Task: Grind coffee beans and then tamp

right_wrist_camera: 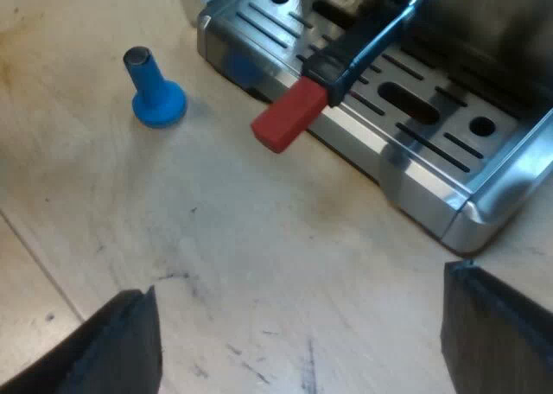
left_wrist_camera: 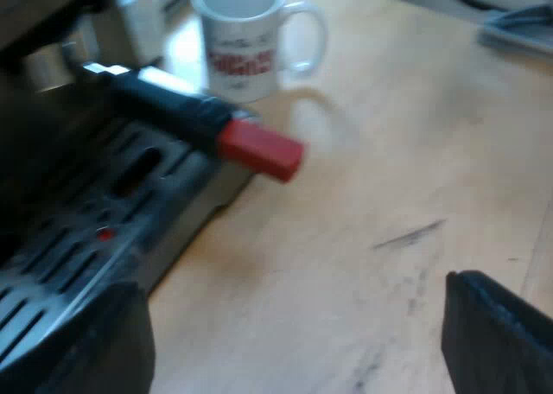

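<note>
The holder's dark handle (left_wrist_camera: 173, 107) juts out over the espresso machine's drip tray (left_wrist_camera: 78, 230), and its red end (left_wrist_camera: 259, 149) overhangs the wooden table. My left gripper (left_wrist_camera: 294, 346) hovers open above the table just short of that red end, nothing between its fingers. From the other arm, the same handle (right_wrist_camera: 363, 40) with its red end (right_wrist_camera: 289, 113) reaches past the slotted metal tray (right_wrist_camera: 415, 143). A blue tamper (right_wrist_camera: 155, 92) stands upright on the table beside the machine. My right gripper (right_wrist_camera: 298, 351) hangs open over bare wood, away from both.
A white mug (left_wrist_camera: 242, 35) with red print stands on the table beside the machine, beyond the handle. Bare wooden tabletop (left_wrist_camera: 406, 178) spreads out from the tray's edge. A grey object (left_wrist_camera: 518, 27) lies at the table's far edge.
</note>
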`<state>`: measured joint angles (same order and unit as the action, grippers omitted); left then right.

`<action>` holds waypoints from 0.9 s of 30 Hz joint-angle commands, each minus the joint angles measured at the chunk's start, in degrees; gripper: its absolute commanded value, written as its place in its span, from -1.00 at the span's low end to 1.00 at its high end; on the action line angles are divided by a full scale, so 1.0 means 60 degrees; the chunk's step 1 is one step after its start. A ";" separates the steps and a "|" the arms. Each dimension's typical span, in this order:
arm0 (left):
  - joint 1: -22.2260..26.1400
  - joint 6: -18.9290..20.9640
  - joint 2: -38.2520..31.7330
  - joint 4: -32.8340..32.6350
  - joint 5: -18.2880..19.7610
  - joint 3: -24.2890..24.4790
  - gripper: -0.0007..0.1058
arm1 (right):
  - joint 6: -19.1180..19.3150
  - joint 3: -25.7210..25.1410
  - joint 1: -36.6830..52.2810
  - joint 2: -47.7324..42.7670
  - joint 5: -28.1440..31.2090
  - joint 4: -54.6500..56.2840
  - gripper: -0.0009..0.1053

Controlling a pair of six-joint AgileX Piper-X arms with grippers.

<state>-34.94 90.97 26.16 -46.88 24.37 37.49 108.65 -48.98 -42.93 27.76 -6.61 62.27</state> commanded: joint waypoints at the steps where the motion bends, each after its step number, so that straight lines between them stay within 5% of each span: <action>1: -0.0034 -0.0012 0.0023 0.0231 0.0219 0.0063 0.35 | -0.0107 -0.0082 -0.0396 0.0050 0.0369 -0.0125 0.31; 6: -0.0034 -0.0091 0.0022 0.0373 0.0220 -0.0149 0.35 | -0.1187 -0.0082 -0.1959 0.0299 0.1637 -0.0287 0.31; 17: -0.0034 -0.0911 0.0022 0.0484 0.0248 -0.0410 0.35 | -0.2222 -0.0082 -0.4730 0.1367 0.4012 -0.0997 0.31; 27: -0.0034 -0.0922 0.0022 0.1599 0.0189 -0.1349 0.35 | -0.3550 0.0001 -0.6386 0.2771 0.5622 -0.1679 0.31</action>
<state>-34.94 85.38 26.28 -38.64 25.40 29.76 88.08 -48.81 -80.91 44.07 25.46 53.16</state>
